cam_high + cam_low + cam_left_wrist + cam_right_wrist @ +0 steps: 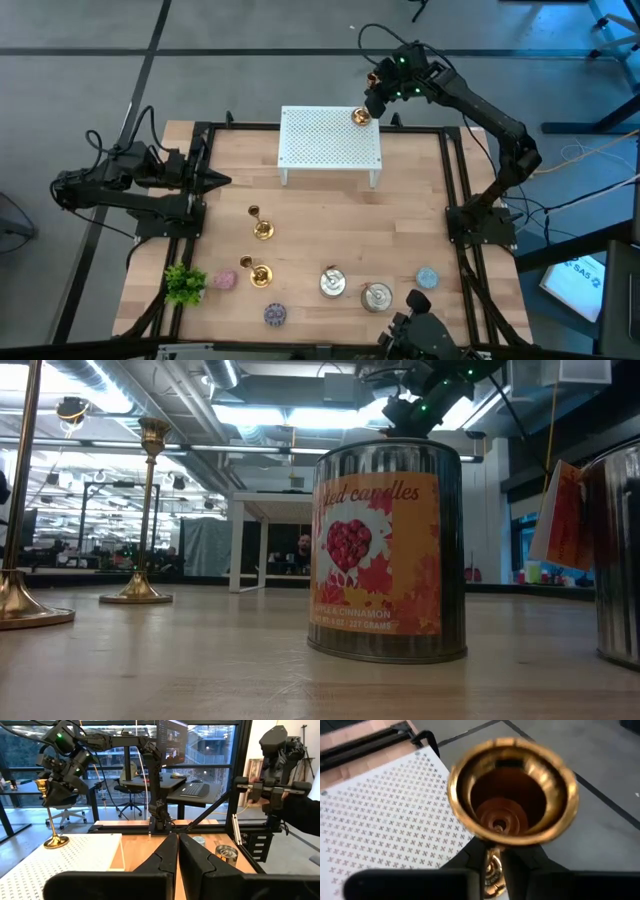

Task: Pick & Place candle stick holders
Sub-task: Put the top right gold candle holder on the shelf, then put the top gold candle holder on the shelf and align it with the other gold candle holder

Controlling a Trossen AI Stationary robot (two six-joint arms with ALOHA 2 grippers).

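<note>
Right now the right gripper (372, 103) is opening its fingers around the stem of a shiny gold candlestick holder (361, 117), cup top just above the fingertips, round base resting on the far right corner of the white perforated riser shelf (330, 140). Left gripper (218, 181) waits at the left table edge, fingers pinched shut, empty. Two more brass candlestick holders (259, 224) (258, 272) stand on the wooden table (400, 220), well apart from both grippers, beside silver candle tins (333, 282).
</note>
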